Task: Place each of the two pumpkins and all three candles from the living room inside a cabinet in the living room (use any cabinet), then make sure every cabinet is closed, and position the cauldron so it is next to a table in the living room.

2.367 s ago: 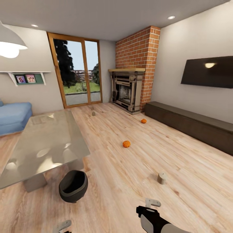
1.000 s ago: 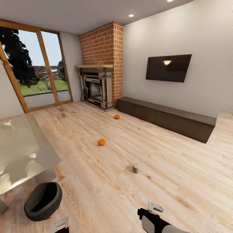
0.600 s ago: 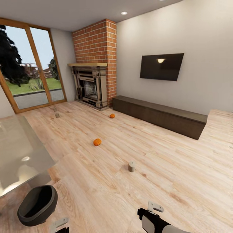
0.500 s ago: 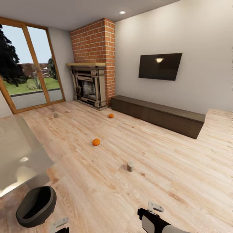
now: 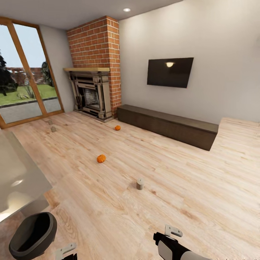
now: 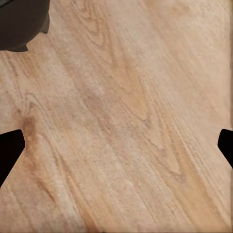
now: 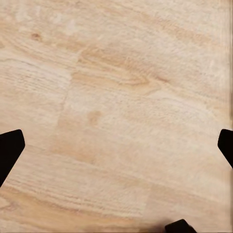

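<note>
Left gripper (image 6: 116,145): the two dark fingertips (image 6: 9,150) sit at opposite edges of the left wrist view, spread wide apart. Nothing lies between them; bare light wooden plank floor (image 6: 121,121) is beneath. A portion of the round black cauldron (image 6: 22,22) is visible in one corner of that view, apart from the fingers.

Right gripper (image 7: 116,145): the fingertips (image 7: 9,148) are likewise spread wide apart at the edges of the right wrist view. They grip nothing and touch nothing; plank floor lies below.

In the head view, both grippers sit at the lower edge, the left gripper (image 5: 66,251) just beside the cauldron (image 5: 32,236), the right gripper (image 5: 169,234) over open floor.

Positions of the task items, head view:
- The cauldron stands on the floor just beside the corner of the glossy grey reflective coffee table (image 5: 14,173).
- The nearer small orange ribbed pumpkin (image 5: 101,158) lies on the open floor, mid-room.
- The farther orange pumpkin (image 5: 117,128) lies on the floor near the end of the long low dark-brown wooden cabinet (image 5: 168,126), close to the stone-coloured fireplace (image 5: 88,94).
- One short brownish-grey cylindrical candle (image 5: 140,184) stands upright on the floor, nearest the robot.
- Two further candles (image 5: 53,129) stand close together on the floor near the wood-framed glass door (image 5: 21,72).
- The cabinet runs along the wall beneath the black wall-mounted television (image 5: 169,72); its fronts appear flush and closed.
</note>
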Motion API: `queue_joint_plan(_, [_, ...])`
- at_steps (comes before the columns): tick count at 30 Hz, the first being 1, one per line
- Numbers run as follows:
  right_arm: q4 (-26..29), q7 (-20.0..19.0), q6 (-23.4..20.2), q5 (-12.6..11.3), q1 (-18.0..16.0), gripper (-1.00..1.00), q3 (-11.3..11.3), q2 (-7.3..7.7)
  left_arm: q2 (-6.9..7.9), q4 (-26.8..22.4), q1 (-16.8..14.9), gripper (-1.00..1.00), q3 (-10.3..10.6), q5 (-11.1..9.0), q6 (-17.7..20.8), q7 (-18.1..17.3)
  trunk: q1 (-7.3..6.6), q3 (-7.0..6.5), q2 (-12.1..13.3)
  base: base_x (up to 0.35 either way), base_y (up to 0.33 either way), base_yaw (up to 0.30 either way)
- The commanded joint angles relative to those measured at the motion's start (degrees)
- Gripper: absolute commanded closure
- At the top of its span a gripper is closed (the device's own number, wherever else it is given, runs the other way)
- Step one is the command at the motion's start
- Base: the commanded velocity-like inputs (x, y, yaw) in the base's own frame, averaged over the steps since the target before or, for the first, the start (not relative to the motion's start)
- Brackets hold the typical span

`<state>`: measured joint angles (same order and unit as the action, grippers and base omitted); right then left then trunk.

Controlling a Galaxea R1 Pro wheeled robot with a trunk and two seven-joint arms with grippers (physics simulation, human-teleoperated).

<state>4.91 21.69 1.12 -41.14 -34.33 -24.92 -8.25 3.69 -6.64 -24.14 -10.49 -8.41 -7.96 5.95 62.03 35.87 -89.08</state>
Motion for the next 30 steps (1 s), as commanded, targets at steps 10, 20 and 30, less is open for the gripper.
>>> queue_joint_plan(10, [0.0, 0.3, 0.1, -0.6, 0.0, -1.00, -0.5, 0.00, -0.04, 0.0, 0.0, -1.00, 0.1, -0.6, -0.2, 0.0, -2.21, -0.89, 4.0, 0.000, 0.000, -0.143])
queue_joint_plan(20, [0.0, 0.3, 0.1, -0.6, 0.0, -1.00, -0.5, -0.01, -0.06, 0.0, 0.0, -1.00, 0.4, -0.6, -0.3, 0.0, -4.40, -1.83, 8.0, 0.000, 0.000, -0.143])
queue_joint_plan(30, [0.0, 0.3, 0.1, -0.6, 0.0, -1.00, -0.5, -0.01, -0.04, 0.0, 0.0, -1.00, 0.4, -0.6, -0.3, 0.0, -6.60, -2.77, 12.0, 0.000, 0.000, -0.143])
